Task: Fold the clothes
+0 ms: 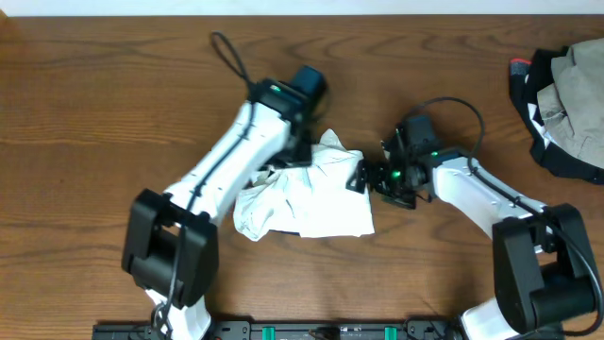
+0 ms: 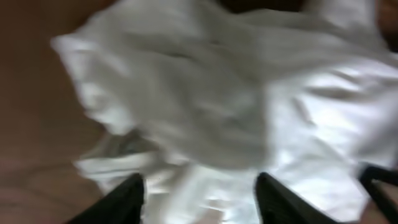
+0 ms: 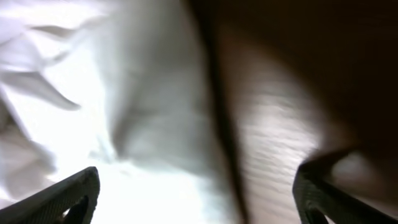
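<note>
Centrally, the crumpled white shirt (image 1: 316, 198) is flanked by the left gripper (image 2: 200, 190) and the right gripper (image 3: 196, 190), both spread open

Heavy motion blur over the white garment (image 2: 236, 106) in both wrist views.

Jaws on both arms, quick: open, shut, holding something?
Left gripper: jaws open over the white shirt, gripping nothing.
Right gripper: jaws wide open, empty, at the shirt's edge.
</note>
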Robot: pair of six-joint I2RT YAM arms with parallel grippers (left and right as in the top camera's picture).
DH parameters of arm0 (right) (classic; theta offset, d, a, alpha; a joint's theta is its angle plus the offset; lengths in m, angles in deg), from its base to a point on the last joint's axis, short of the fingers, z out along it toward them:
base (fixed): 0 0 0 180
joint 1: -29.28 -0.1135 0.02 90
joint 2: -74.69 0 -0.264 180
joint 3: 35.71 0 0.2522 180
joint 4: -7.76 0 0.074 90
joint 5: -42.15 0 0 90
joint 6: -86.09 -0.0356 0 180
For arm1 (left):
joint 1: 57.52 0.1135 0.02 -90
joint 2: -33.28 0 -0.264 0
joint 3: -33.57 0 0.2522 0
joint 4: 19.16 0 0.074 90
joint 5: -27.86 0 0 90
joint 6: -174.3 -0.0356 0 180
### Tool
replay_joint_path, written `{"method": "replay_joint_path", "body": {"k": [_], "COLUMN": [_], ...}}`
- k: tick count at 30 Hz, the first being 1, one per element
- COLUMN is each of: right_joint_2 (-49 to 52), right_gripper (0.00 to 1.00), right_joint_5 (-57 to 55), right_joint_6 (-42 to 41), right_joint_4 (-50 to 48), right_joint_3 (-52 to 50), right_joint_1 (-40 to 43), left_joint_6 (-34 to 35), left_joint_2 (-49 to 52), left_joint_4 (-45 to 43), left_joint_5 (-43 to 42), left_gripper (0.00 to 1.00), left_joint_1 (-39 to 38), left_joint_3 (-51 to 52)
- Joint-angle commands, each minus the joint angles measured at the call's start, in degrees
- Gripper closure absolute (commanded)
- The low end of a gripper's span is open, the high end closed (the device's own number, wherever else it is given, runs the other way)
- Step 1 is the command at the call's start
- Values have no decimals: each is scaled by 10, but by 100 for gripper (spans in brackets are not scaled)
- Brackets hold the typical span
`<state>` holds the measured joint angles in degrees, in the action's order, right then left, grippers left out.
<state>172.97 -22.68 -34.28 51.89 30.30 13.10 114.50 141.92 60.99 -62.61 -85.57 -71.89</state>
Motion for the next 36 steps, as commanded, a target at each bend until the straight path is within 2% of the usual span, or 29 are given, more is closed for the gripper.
{"method": "replay_joint_path", "body": {"k": [1, 7, 11, 19, 34, 36], "right_joint_2": [-22, -72, -103, -145, -148, -148], "right_gripper": [1, 1, 1, 1, 1, 1], "right_joint_5": [-48, -53, -53, -53, -53, -53], "right_joint_6": [40, 73, 74, 97, 103, 103], "right_joint_4": [28, 93, 118, 132, 140, 140], "right_joint_3": [15, 34, 34, 34, 34, 34], "right_joint_1": [9, 10, 18, 35, 40, 40], "left_joint_6": [-14, -123, -166, -197, -313, -313], "left_joint_2": [-10, -10, -10, -10, -10, -10], "left_joint_4": [22, 40, 32, -58, -97, -90], "left_joint_5": [3, -123, -132, -173, -307, -314], "left_gripper": [35, 34, 34, 34, 34, 39], "left_joint_1": [56, 150, 181, 193, 194, 194], "left_joint_3": [-13, 16, 62, 171, 275, 275]}}
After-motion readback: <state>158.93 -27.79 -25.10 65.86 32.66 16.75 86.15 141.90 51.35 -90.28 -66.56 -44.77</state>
